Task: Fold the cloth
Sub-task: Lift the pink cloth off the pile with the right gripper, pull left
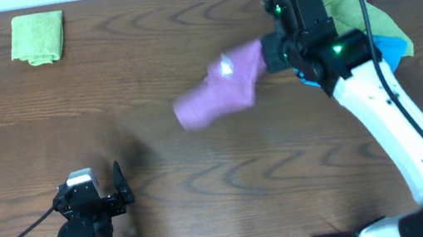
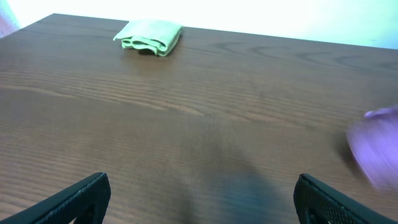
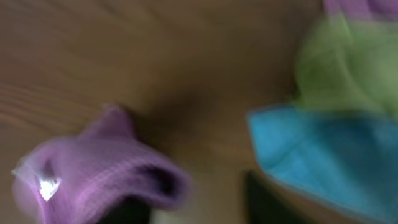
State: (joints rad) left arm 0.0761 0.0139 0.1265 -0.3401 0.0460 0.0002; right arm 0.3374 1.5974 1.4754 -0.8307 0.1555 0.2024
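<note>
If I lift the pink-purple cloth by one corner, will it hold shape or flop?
Probably floppy: the cloth is bunched into a soft crumpled roll rather than lying flat. Likely light for its size, being thin fabric like the folded green cloth. Pushed, it would probably wrinkle rather than slide on the wooden table.

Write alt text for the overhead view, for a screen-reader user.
Right gripper reaches over a brown wooden table with a bunched, motion-blurred orchid cloth at its tip. A pile of violet, lime-green and blue cloths lies top right, a folded lime-green cloth top left, and the left gripper sits open at bottom left.
</note>
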